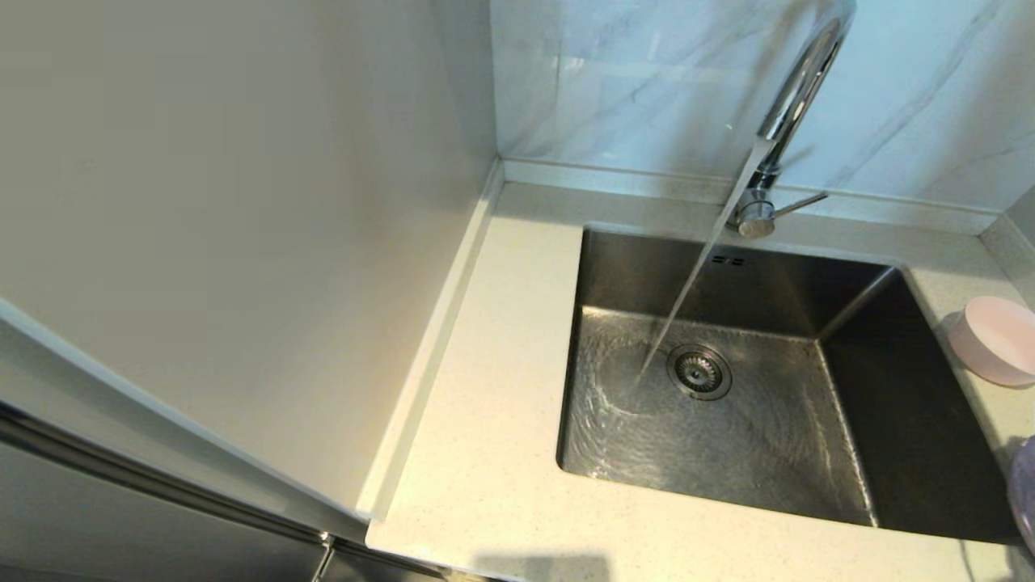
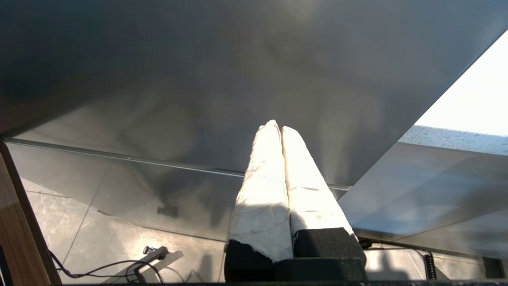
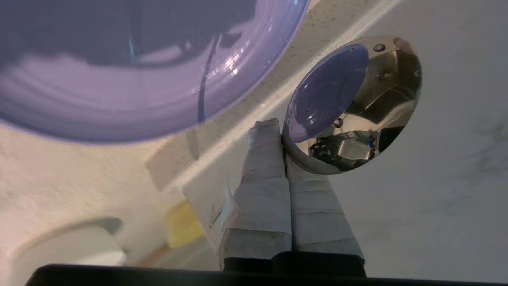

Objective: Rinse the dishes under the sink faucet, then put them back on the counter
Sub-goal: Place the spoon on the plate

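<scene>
Right gripper is pinching the small silver metal dish beside the round lavender plate on the speckled off-white counter, seemingly for rinsing; left gripper is idling shut.

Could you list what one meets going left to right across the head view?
Plain wall panel → counter → water stream → drain strainer → faucet → pink bowl → lavender plate at the right edge.
</scene>
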{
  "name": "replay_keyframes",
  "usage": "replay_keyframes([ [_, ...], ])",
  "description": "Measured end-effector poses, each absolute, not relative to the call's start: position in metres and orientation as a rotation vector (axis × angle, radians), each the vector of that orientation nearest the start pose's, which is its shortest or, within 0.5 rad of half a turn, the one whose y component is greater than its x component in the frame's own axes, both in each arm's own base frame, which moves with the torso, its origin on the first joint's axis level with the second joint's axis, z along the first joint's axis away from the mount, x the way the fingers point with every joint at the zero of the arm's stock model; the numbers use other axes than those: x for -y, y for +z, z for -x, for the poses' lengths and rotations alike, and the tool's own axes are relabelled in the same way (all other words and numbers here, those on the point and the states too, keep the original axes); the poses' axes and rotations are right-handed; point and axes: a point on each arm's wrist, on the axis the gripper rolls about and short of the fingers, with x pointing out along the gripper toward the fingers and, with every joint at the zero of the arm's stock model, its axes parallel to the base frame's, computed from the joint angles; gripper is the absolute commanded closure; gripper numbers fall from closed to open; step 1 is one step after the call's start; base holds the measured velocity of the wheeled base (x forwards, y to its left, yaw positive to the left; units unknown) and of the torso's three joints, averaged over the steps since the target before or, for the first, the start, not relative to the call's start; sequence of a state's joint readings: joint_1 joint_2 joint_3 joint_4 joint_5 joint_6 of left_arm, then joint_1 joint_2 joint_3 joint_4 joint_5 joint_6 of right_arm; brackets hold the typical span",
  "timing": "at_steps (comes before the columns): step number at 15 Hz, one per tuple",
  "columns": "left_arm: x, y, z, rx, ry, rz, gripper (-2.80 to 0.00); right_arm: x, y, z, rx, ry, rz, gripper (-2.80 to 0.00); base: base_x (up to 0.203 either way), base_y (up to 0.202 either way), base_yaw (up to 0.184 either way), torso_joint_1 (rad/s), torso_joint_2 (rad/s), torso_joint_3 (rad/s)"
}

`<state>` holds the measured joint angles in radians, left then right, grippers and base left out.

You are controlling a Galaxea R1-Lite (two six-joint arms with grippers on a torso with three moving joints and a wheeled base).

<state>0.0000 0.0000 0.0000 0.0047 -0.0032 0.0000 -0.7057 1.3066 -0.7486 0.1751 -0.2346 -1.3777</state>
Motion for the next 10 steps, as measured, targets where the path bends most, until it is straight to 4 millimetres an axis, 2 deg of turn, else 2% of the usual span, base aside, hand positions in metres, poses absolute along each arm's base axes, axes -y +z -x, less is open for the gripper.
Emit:
replay_keyframes([
  [6,0.000,0.075,0.023,-0.005,-0.003,0.000,0.00,0.123,0.215,-0.133,-1.469,-0.024,1.236,0.00,0.000,0.000,0.000,0.000,0.00,0.000],
  [10,0.000,0.075,0.023,-0.004,-0.004,0.000,0.00,0.119,0.211,-0.134,-1.489,0.008,1.193,0.00,0.000,0.000,0.000,0.000,0.00,0.000],
])
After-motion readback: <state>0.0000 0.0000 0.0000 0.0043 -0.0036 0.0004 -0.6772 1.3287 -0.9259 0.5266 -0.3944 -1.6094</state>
